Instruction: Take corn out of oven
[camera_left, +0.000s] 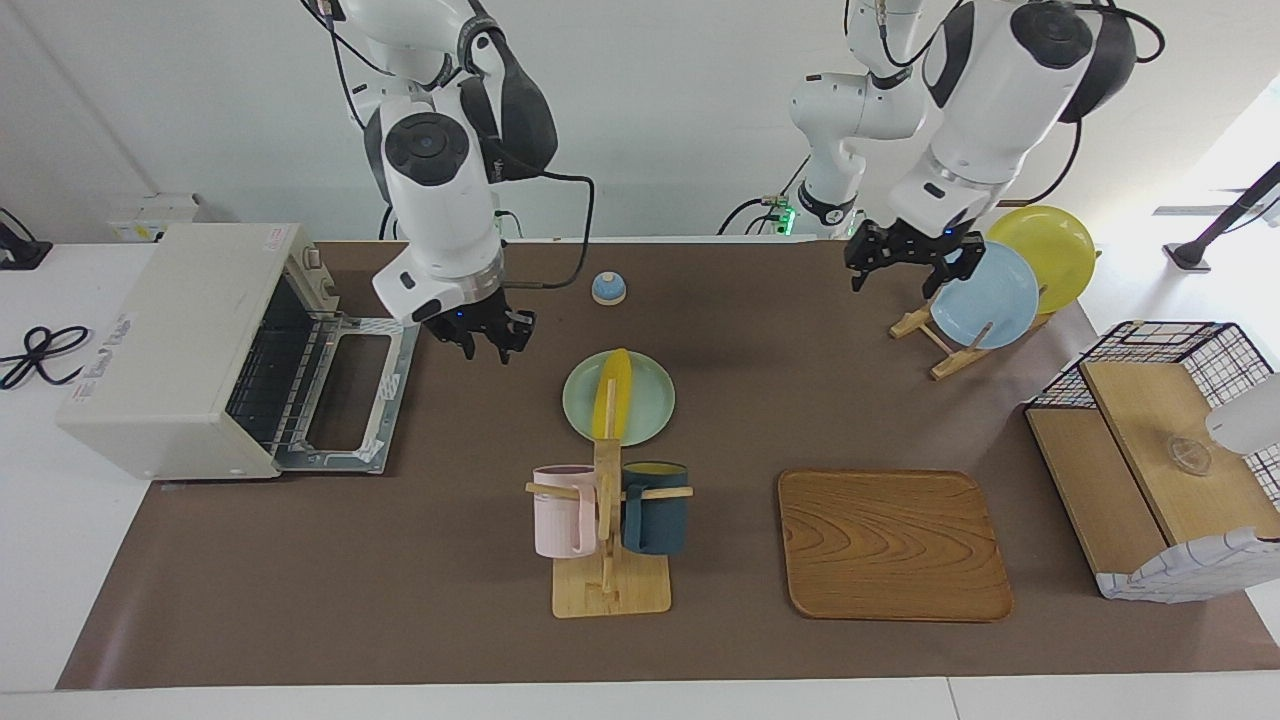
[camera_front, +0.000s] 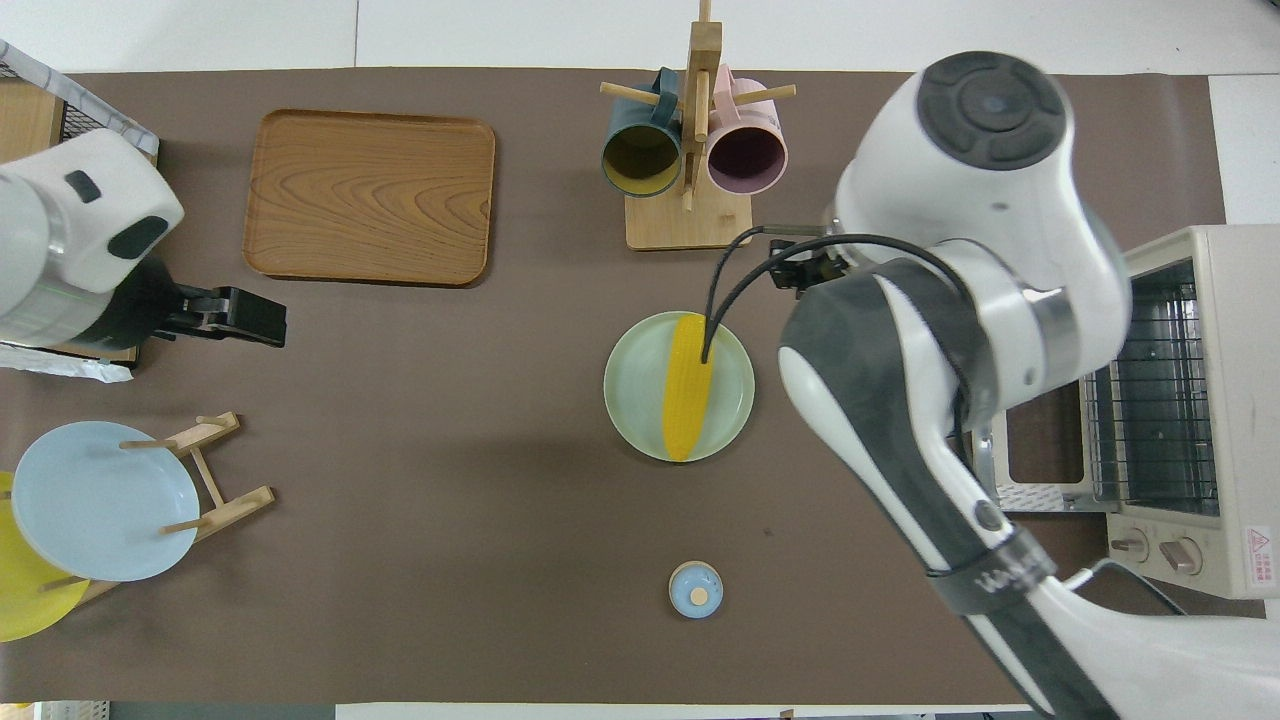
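Corn: the yellow corn (camera_left: 610, 392) (camera_front: 688, 385) lies flat on the green plate (camera_left: 650, 395) (camera_front: 630, 400), in the middle of the brown mat.
Green plate: it sits on the mat, a little nearer to the robots than the mug rack (camera_left: 608, 530) (camera_front: 690, 160).
Oven: the white oven (camera_left: 175, 340) (camera_front: 1215, 400) stands at the right arm's end of the table, well apart from the green plate. Its door (camera_left: 345, 395) (camera_front: 1030, 395) lies open and flat, and the wire shelf inside has nothing on it.
Right gripper: the right gripper (camera_left: 490, 338) (camera_front: 800, 272) hangs in the air between the oven door and the green plate. Its fingers are apart and hold nothing.
Left gripper: the left gripper (camera_left: 905, 262) (camera_front: 235, 318) hangs in the air just beside the blue plate (camera_left: 985, 295) (camera_front: 100, 500) on its wooden stand, well apart from the green plate. Its fingers are apart and hold nothing.
Bell: a small blue bell (camera_left: 608, 288) (camera_front: 695, 589) sits nearer to the robots than the green plate.
Tray: the wooden tray (camera_left: 890, 545) (camera_front: 370, 195) lies beside the mug rack, toward the left arm's end.
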